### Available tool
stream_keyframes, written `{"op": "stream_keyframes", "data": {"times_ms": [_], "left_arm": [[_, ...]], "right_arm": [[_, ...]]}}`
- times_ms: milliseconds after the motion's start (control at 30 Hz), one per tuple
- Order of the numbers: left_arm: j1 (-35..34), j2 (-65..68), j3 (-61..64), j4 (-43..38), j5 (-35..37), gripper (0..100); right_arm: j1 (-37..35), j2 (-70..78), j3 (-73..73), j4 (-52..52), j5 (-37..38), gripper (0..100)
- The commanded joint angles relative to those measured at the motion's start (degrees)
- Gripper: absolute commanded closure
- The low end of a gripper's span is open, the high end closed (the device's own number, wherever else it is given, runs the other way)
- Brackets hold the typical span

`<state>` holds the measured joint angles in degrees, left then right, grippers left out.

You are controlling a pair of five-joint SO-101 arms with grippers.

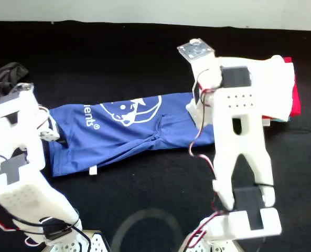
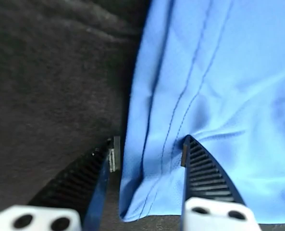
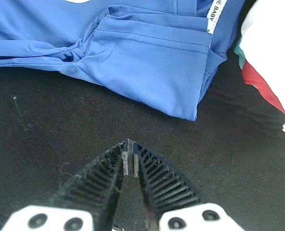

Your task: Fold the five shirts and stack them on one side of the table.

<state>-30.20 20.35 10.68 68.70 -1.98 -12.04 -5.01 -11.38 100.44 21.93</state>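
Note:
A blue shirt (image 1: pixel 129 128) with a white print lies lengthwise across the middle of the black table. My left gripper (image 2: pixel 149 156) is open at the shirt's left end, and its fingers (image 2: pixel 202 171) straddle the stitched hem (image 2: pixel 154 144); it stands at the shirt's left edge (image 1: pixel 50 134) in the high view. My right gripper (image 3: pixel 130 161) is shut with nothing in it, high over bare table just short of the shirt's folded right end (image 3: pixel 156 72). In the high view the right gripper (image 1: pixel 197 113) is at the shirt's right edge.
A stack of folded shirts (image 1: pixel 291 97), white, red and teal, lies at the right behind the right arm, also visible in the right wrist view (image 3: pixel 262 84). A dark crumpled shirt (image 1: pixel 6 79) sits at the far left. The black table cloth (image 1: pixel 145 184) in front is bare.

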Motion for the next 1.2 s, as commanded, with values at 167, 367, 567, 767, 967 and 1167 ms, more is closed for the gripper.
{"op": "stream_keyframes", "data": {"times_ms": [167, 367, 567, 767, 967, 1167], "left_arm": [[5.8, 3.9, -3.1, 1.2, 0.6, 78], [2.6, 8.1, -11.6, 7.3, -1.6, 99], [-7.5, 14.0, -24.7, 12.8, -9.0, 99], [-16.8, 20.4, -43.2, 21.2, -17.0, 99], [-18.9, 27.8, -56.1, 30.5, -20.2, 99], [-17.5, 25.3, -56.7, 32.5, -20.2, 99]], "right_arm": [[0.7, -15.6, 9.4, 0.4, 0.6, 99.3], [0.7, -21.4, 15.8, 0.4, 0.6, 99.3], [0.9, -24.0, 19.0, 0.2, 0.6, 99.3], [0.9, -24.4, 27.9, -7.3, 0.6, 99.3], [1.0, -24.4, 39.1, -15.1, 0.6, 99.3], [5.3, -30.2, 53.1, -26.6, 0.5, 99.3]]}}
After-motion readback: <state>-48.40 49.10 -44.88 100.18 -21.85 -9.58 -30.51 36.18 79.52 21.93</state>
